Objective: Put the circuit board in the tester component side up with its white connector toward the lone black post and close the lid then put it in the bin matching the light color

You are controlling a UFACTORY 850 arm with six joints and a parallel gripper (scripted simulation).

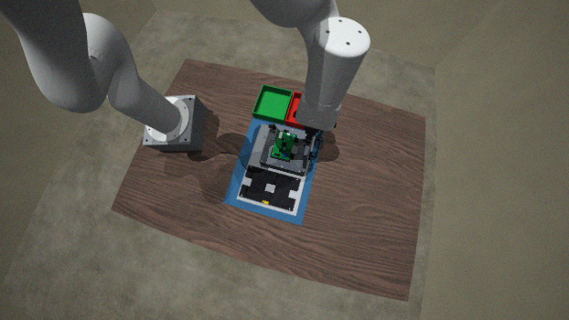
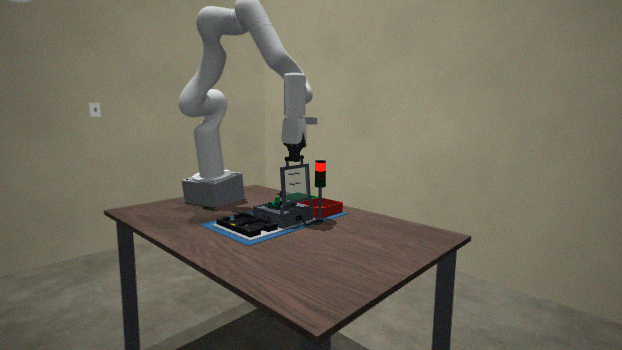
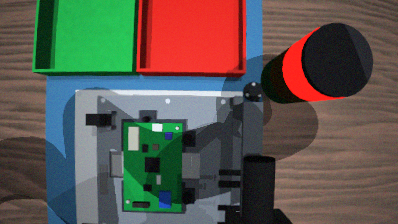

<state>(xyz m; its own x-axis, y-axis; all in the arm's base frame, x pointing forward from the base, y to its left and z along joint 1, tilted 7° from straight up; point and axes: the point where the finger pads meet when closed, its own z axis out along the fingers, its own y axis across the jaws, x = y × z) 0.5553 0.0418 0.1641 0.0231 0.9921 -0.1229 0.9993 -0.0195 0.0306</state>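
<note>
The green circuit board [image 3: 152,165] lies flat in the grey tester, component side up, with its white connector [image 3: 157,127] at the end toward the bins. The tester's lid [image 2: 294,182] stands upright and open. My gripper [image 2: 295,158] is directly above it, shut on the top edge of the lid. In the wrist view the lid shows edge-on with its black handle [image 3: 258,187]. The signal light [image 2: 320,167] beside the tester glows red, and it also shows in the wrist view [image 3: 320,62]. The board is visible in the overhead view [image 1: 284,145].
The green bin [image 3: 85,35] and the red bin [image 3: 190,35] stand side by side just behind the tester on the blue mat. The black and white tray [image 1: 271,188] sits in front of the tester. The arm's base [image 1: 176,123] stands to the left.
</note>
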